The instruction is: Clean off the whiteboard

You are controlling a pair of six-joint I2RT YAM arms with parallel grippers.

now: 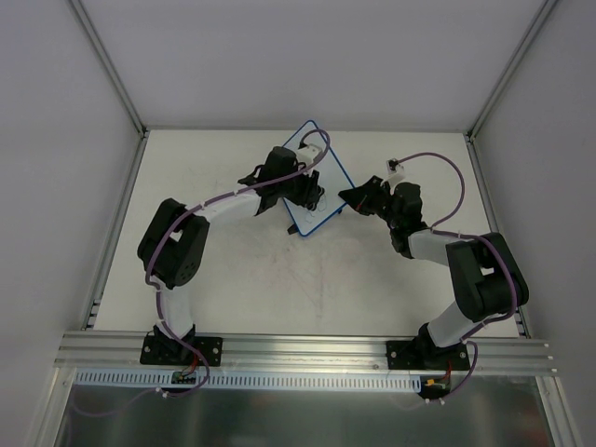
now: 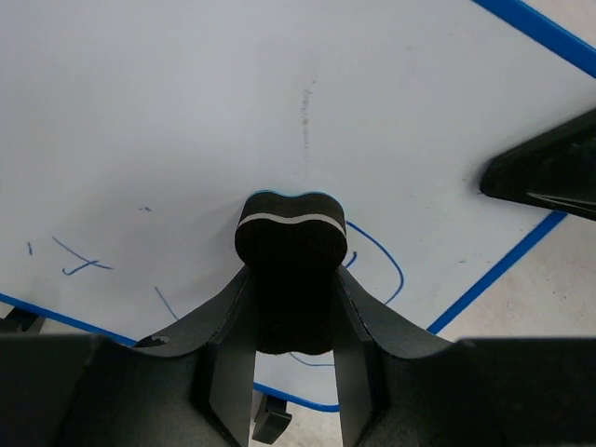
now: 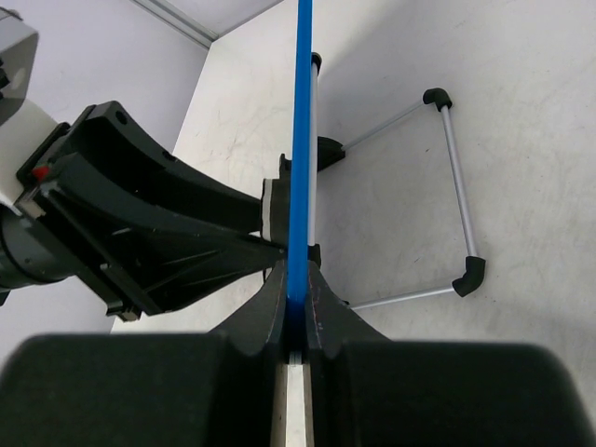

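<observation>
The whiteboard stands tilted at the table's back middle, white with a thin blue rim. In the left wrist view its face fills the frame, with blue scribbles near the lower edge. My left gripper is shut on the black bone-shaped eraser, whose end presses on the board. My right gripper is shut on the board's blue rim, seen edge-on. In the top view the left gripper is over the board and the right gripper is at its right edge.
The board's metal wire stand with black feet rests on the table behind the board. The left arm's black gripper body is close on the other side of the board. Grey walls enclose the table.
</observation>
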